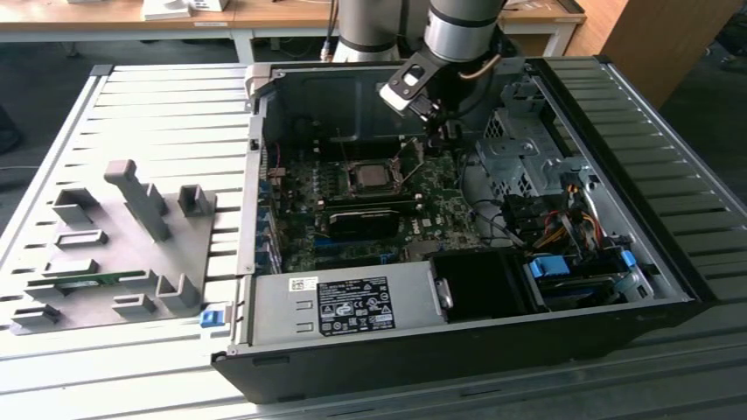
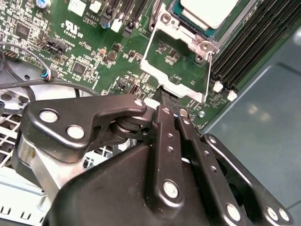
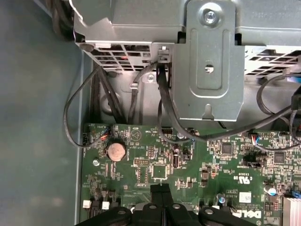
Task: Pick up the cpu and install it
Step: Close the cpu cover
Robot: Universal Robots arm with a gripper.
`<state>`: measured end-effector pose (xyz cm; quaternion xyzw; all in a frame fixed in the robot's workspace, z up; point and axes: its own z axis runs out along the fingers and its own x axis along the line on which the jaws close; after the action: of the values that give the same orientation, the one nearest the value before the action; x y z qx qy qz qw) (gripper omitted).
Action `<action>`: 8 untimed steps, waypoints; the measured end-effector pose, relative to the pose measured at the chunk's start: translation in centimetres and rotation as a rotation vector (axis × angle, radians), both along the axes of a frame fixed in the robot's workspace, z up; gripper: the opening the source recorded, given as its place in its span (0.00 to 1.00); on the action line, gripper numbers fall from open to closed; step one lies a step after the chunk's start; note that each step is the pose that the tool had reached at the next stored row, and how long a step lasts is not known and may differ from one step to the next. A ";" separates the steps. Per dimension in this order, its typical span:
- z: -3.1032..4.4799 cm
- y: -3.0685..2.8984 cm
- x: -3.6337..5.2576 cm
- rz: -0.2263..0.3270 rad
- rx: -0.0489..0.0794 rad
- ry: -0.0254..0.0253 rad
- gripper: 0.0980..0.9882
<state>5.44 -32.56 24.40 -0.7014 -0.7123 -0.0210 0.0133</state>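
The cpu (image 2: 209,11) lies flat in its socket on the green motherboard (image 1: 450,223), silvery top up, and a hinged metal frame (image 2: 176,66) stands flipped open just beside it. In the exterior view the cpu (image 1: 371,178) sits near the middle of the board. The gripper (image 2: 169,100) hangs over the board with its 2 jaws pressed together and nothing between them. Its tip is close to the open frame's edge, though whether it touches cannot be told. In the first wrist view the gripper (image 3: 162,192) points at the board below a coin battery (image 3: 116,150) and a grey metal cage (image 3: 207,70).

Writing is plentiful. A large black label (image 1: 350,306) with white print and symbols is on the power supply, a small white sticker (image 2: 76,7) sits on the board, and white lettering runs across the board in both wrist views.

The black computer case (image 1: 467,350) lies open on a slatted metal table (image 1: 152,105). On the exterior view's left, a grey fixture plate (image 1: 117,254) carries upright blocks and a green memory stick (image 1: 87,282). Wooden desks (image 1: 280,13) stand behind.
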 end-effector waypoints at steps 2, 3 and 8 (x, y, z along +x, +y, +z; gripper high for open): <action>0.00 0.00 -0.16 0.000 0.000 0.0000 0.01; 0.00 0.00 -0.26 0.000 0.000 0.0000 0.01; 0.00 0.00 -0.54 0.000 0.000 0.0000 0.01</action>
<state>4.90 -32.56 24.40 -0.7014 -0.7123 -0.0210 0.0133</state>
